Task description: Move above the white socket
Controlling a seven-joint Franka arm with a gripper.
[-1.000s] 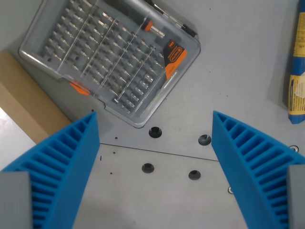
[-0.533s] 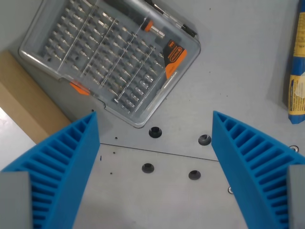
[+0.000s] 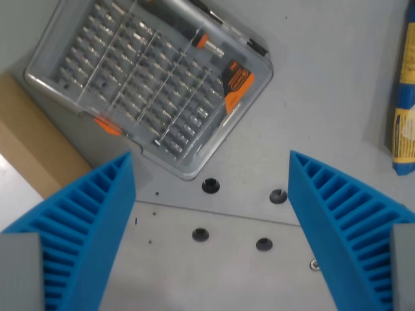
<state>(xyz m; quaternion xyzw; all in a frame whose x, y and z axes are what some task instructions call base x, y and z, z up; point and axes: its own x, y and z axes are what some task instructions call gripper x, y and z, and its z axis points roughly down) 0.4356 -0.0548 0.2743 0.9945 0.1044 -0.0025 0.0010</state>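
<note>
No white socket shows in the wrist view. My gripper (image 3: 211, 214) hangs open above the grey table, its two blue ribbed fingers (image 3: 84, 227) spread wide at the lower left and lower right with nothing between them. Below the gap lie four dark bolt holes (image 3: 210, 186) in the table top. A clear plastic screwdriver bit case (image 3: 149, 81) with orange details lies tilted at the upper left, apart from the fingers.
A brown cardboard piece (image 3: 32, 146) sits at the wrist view's left edge under the case corner. A blue and yellow packet (image 3: 404, 97) lies along the right edge. A seam line (image 3: 214, 212) crosses the grey table between the bolt holes.
The whole scene has shifted slightly: the case and cardboard sit a bit further left and the lower bolt holes a bit lower, so the camera has moved a little. The fingers stay spread.
</note>
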